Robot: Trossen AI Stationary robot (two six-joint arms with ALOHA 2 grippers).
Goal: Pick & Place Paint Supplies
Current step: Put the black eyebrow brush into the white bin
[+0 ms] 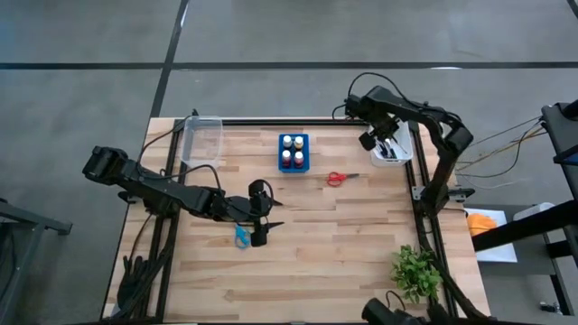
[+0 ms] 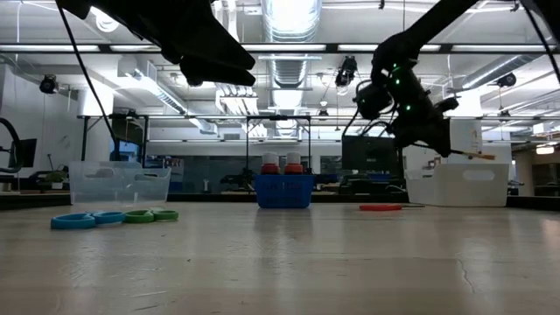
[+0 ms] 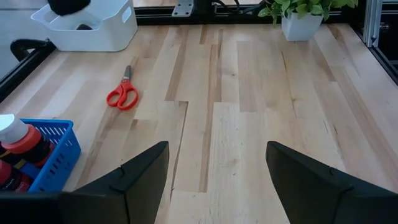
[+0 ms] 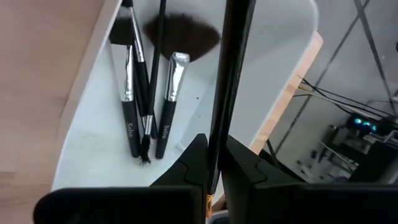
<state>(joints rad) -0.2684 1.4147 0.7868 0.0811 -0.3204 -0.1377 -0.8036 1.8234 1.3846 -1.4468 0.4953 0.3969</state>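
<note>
The right gripper (image 4: 214, 163) hangs over the white plastic bin (image 1: 400, 149) at about two o'clock on the pale wooden plank table (image 1: 361, 235), its two dark fingers pressed together on a thin black-handled brush (image 4: 227, 74), whose long straight shaft runs up between them. Directly below, on the bin's smooth white floor, lie several more slim black brushes with silver metal ferrules (image 4: 149, 106), side by side, one with a wide dark fan of bristles. The left gripper (image 3: 214, 180) hovers high near the table's centre, slightly toward seven o'clock, its broad black fingers spread well apart with only bare wood between them, gripping nothing. The blue- and green-handled scissors (image 2: 109, 217) lie flat on the table just beside this gripper on its eight o'clock side, their round plastic loops in a row. The small red-handled scissors (image 1: 340, 178) lie flat well apart from it, toward one o'clock, between the gripper and the white bin. A blue square mesh-walled holder (image 1: 293, 152) at twelve o'clock carries four small paint bottles with white caps and red or orange contents (image 1: 293, 151). A clear plastic box (image 1: 200, 140) sits at ten o'clock, and a green leafy plant in a white pot (image 1: 416, 271) at five o'clock.
</note>
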